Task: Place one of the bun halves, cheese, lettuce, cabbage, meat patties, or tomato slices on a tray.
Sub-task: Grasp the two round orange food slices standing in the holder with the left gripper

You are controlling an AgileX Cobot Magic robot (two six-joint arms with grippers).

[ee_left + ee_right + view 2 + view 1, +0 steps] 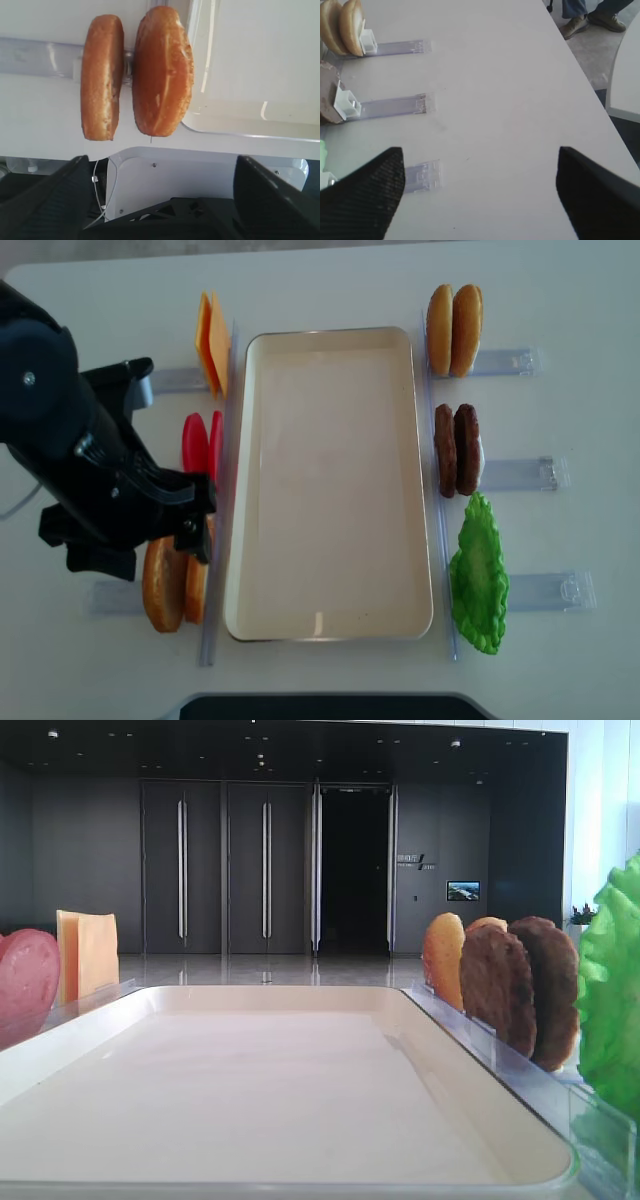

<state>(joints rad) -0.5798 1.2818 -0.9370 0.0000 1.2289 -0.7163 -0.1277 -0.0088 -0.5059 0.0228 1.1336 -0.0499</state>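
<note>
The cream-white tray (330, 490) lies bare in the middle of the table. On its left stand cheese (211, 343), tomato slices (197, 445) and two bun halves (165, 585). On its right are more bun halves (453, 330), meat patties (457, 450) and lettuce (478, 575). Cabbage is out of view. My left gripper (161, 160) is open and empty, above the left bun halves (162, 70) on their near side. My right gripper (479, 150) is open over bare table, to the right of the racks, holding nothing.
Clear plastic racks (510, 362) hold the food upright along both long sides of the tray. The left arm (90, 460) covers part of the left racks. The table's edge and a person's shoes (592, 20) show in the right wrist view. The robot's white base (200, 175) lies beyond the near table edge.
</note>
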